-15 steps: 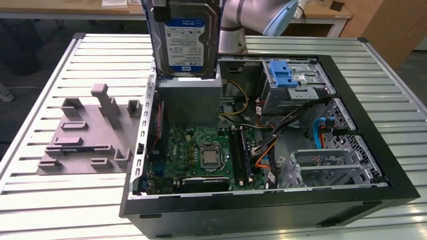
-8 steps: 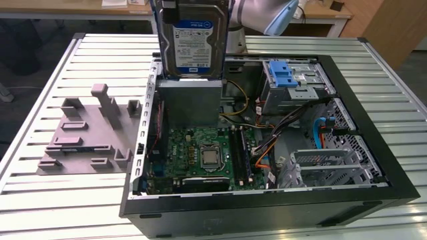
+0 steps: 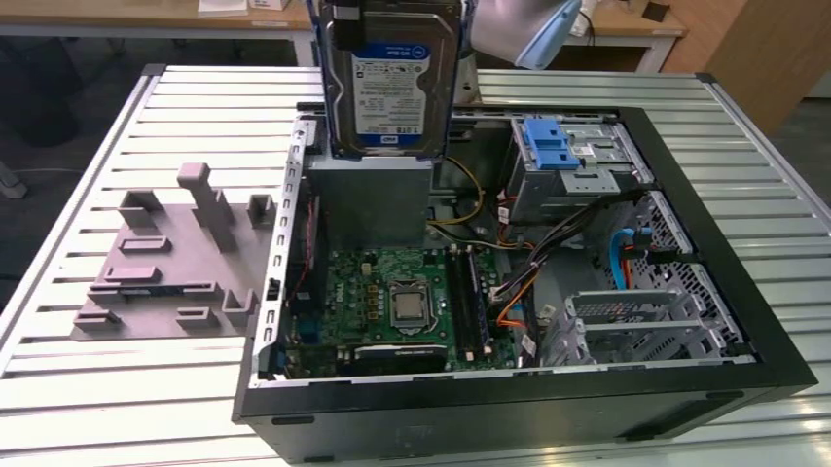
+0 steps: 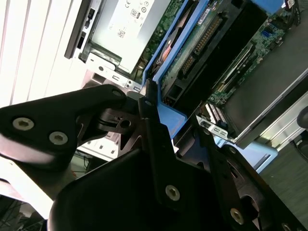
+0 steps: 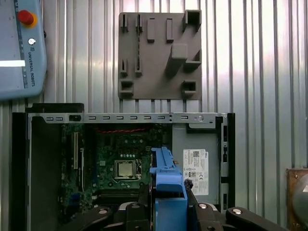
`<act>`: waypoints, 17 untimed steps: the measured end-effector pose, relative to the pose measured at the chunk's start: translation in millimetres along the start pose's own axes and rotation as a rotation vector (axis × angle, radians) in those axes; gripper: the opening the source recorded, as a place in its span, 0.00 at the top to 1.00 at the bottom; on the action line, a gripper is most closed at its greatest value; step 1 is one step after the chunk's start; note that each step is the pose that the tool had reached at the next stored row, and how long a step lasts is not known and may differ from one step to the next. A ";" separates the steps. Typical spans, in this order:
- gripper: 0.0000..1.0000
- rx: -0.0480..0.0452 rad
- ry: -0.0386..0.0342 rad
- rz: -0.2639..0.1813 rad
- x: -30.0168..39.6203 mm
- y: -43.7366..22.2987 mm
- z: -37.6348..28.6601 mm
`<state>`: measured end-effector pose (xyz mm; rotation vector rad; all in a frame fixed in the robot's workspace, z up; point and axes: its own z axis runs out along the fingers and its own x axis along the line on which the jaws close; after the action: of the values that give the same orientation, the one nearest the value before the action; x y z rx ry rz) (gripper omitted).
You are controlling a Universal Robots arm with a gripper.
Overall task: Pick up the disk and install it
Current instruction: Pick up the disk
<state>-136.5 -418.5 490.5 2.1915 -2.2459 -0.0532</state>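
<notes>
The disk (image 3: 389, 83) hangs upright above the open computer case (image 3: 520, 394), its blue-and-white label facing the exterior view and blue rails running down both long sides. The end effector (image 5: 167, 193) is clenched on the disk's blue handle (image 4: 168, 115), with a dark finger (image 4: 150, 120) pressed against the plastic in the second wrist view. In the exterior view the disk's lower edge lines up just over the grey power-supply box (image 3: 370, 199); whether the two touch cannot be told. The drive cage (image 3: 565, 161) with its blue latch sits toward the exterior view's right, and the motherboard (image 3: 389, 292) lies on the case floor. A grey fixture plate (image 3: 169, 263) rests on the slatted worktop (image 3: 117, 409) beside the case.
</notes>
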 end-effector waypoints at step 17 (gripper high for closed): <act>0.64 0.0000 -0.0002 0.000 11.2 -17.1 0.8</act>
<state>-119.8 -430.1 489.1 2.1916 -2.2460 -0.0534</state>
